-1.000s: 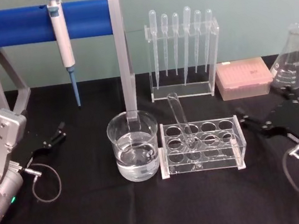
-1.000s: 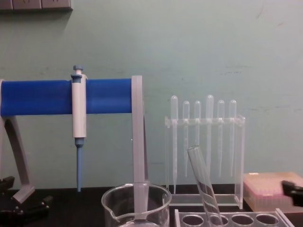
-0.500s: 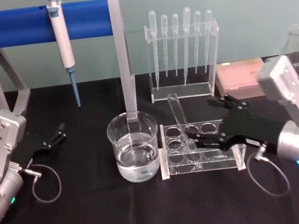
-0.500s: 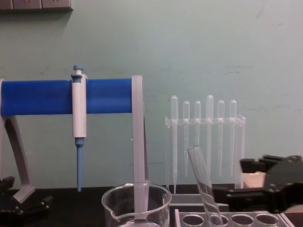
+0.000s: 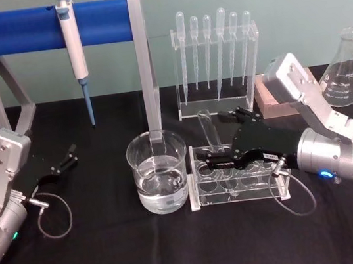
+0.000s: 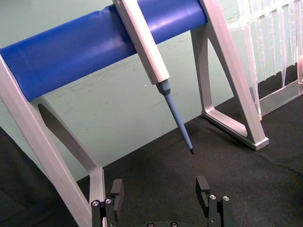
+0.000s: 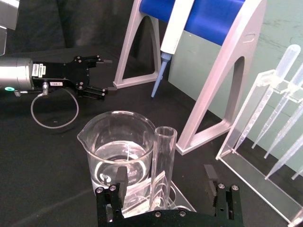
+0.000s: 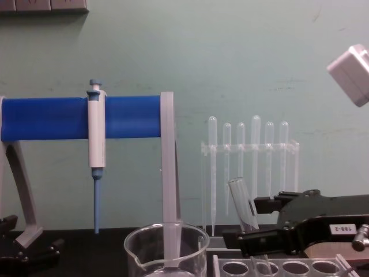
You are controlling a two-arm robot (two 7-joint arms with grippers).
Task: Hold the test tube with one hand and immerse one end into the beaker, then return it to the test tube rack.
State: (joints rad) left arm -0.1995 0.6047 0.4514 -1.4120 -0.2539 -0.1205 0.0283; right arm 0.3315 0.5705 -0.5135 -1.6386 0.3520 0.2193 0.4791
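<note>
- Straddling the test tube [image 5: 209, 130], the right gripper [image 5: 218, 142] has its jaws apart, not clamped. The tube leans in the test tube rack [image 5: 239, 195] just right of the beaker [image 5: 159, 171].
- Risk: an off-centre close on the leaning tube could knock it against the rack; a weak grip could let it slip.
- Beaker holds clear liquid, roughly a third full; tube looks empty.
- Left gripper [image 5: 70, 156] parked well left of the beaker, fingers apart.

A pale green wall [image 8: 259, 57] rises behind the black-covered table [image 5: 116, 260], with grey plates [image 8: 43, 5] high on it.
</note>
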